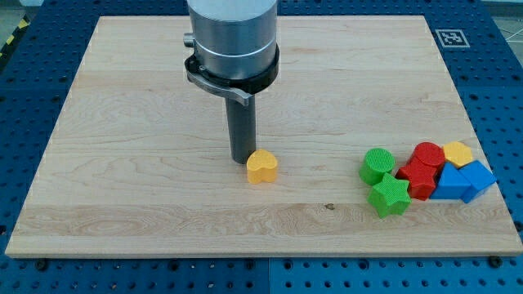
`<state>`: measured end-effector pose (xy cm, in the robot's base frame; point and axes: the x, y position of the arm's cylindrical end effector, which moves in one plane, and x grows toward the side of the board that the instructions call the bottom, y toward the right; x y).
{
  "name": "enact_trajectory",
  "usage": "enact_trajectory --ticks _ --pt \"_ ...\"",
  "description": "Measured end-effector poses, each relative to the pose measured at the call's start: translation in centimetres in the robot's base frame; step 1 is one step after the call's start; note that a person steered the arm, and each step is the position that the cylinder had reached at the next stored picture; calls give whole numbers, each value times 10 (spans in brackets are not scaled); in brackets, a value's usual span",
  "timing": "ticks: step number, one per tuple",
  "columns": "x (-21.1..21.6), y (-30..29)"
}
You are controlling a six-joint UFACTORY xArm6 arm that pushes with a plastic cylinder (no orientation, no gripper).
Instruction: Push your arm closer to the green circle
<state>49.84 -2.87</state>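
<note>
The green circle [377, 165] is a round green block at the view's lower right, on the left edge of a cluster of blocks. My tip [242, 158] is the lower end of the dark rod, near the board's middle, well to the left of the green circle. A yellow heart block [261, 167] sits right next to my tip, on its right and slightly below, and looks to be touching it.
The cluster holds a green star [389, 196], a red circle [427, 153], a red block [418, 178], a yellow hexagon-like block [458, 153] and two blue blocks [463, 180]. The wooden board [122, 163] lies on a blue perforated table.
</note>
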Motion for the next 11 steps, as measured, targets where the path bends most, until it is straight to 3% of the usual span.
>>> enact_trajectory --ticks 4,6,11 --pt "-18 1" --pt "-84 -4" --pt "-43 109"
